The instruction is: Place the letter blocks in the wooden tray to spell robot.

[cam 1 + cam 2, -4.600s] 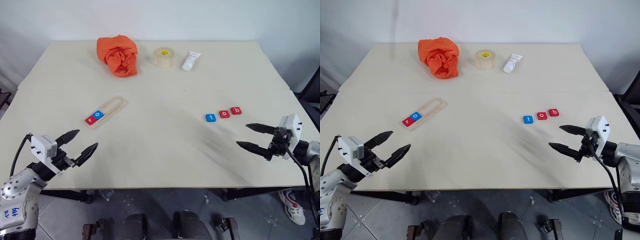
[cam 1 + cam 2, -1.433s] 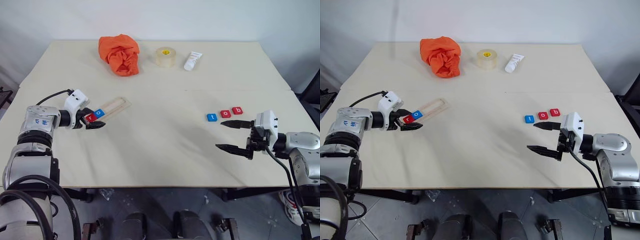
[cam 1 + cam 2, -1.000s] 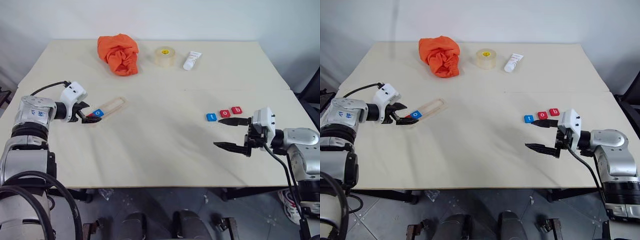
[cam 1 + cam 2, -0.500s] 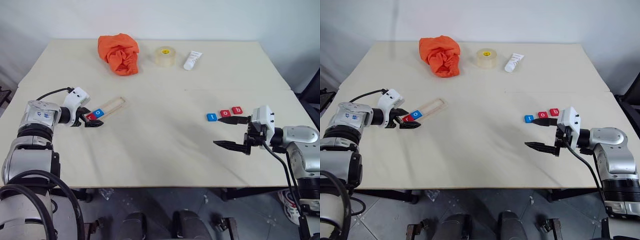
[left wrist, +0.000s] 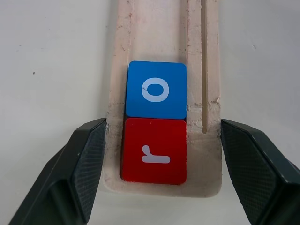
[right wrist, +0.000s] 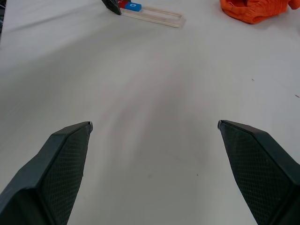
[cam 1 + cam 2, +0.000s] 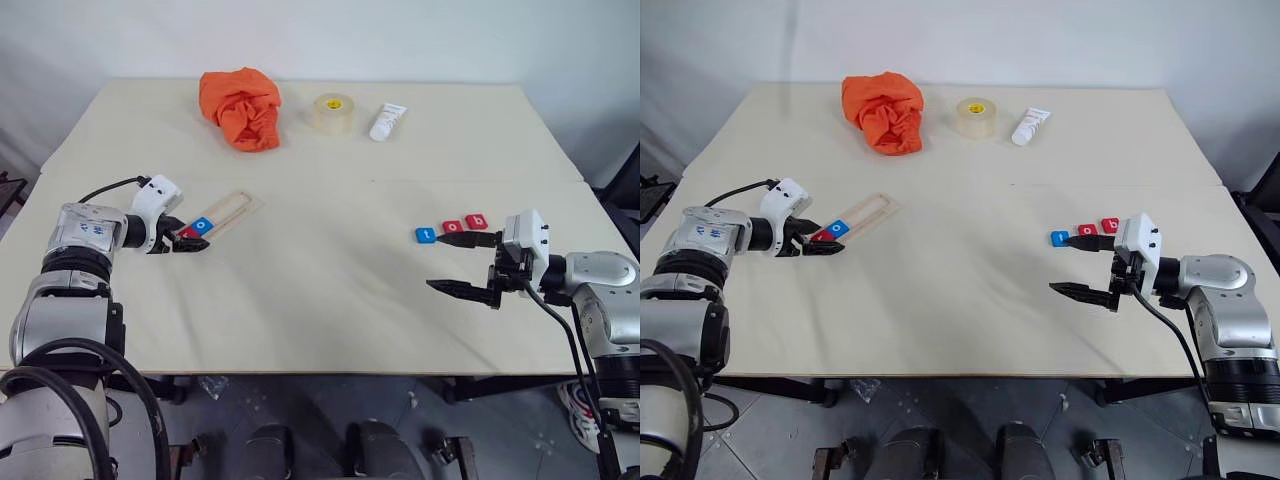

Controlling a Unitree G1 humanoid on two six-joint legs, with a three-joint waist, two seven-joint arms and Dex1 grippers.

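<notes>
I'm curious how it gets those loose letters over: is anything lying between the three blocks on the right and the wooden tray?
Nothing visible does. The t, o and b blocks and the wooden tray are separated by bare tabletop.

Lab-type test setup: bare table [image 7: 330, 300], plain white wall [image 7: 400, 40].

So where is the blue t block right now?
In the head views the blue t block lies on the table's right side, at the left end of a short row with two red blocks, just beyond the right tool.
</notes>
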